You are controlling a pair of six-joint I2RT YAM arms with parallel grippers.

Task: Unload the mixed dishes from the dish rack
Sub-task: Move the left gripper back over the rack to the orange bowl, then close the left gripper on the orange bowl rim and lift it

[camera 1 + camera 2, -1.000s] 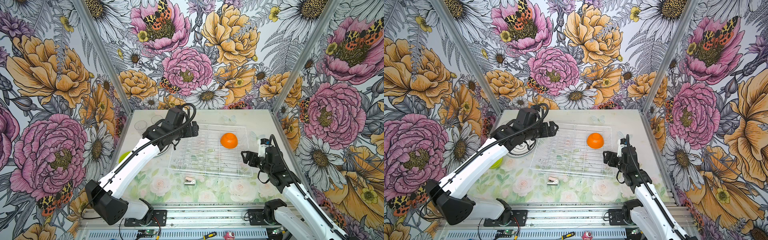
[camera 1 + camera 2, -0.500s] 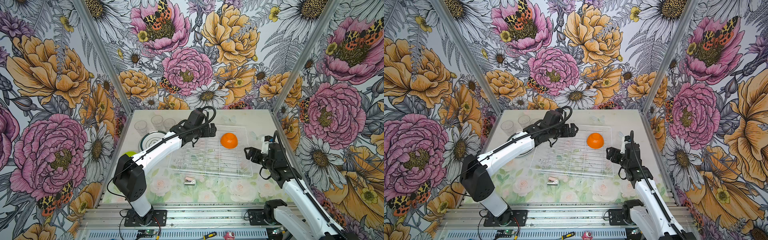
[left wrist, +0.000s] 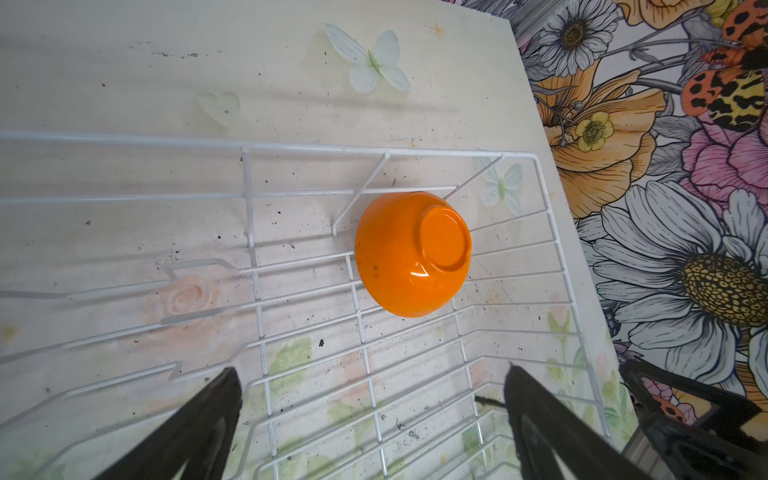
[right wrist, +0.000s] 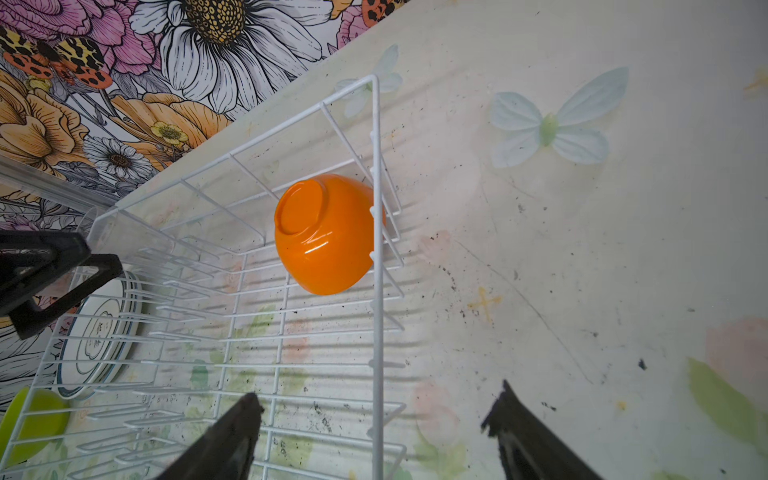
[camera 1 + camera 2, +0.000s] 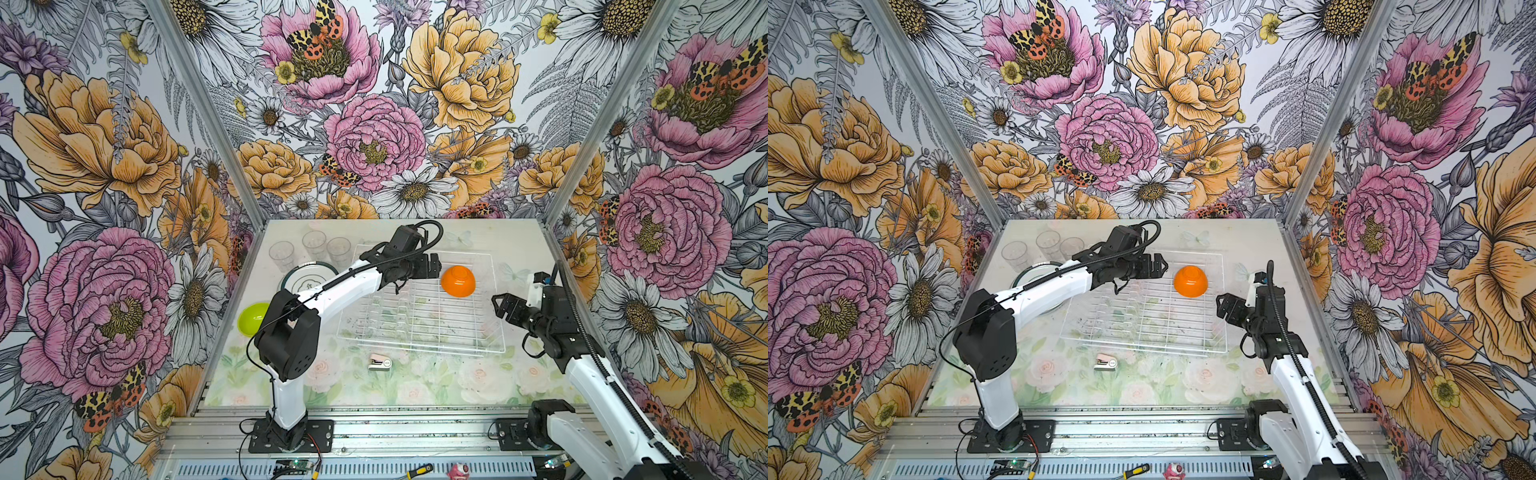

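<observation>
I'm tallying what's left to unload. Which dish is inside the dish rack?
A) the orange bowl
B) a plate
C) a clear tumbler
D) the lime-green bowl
A: only the orange bowl sits inside the dish rack, base up in its far right corner; the tumblers, plates and lime-green bowl are outside it, to its left.

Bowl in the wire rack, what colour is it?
The bowl is plain shiny orange, with no pattern. It lies upside down, and the left wrist view shows it best.

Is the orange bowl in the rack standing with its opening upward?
No, the orange bowl rests bottom up on the rack, its round foot showing.
</observation>
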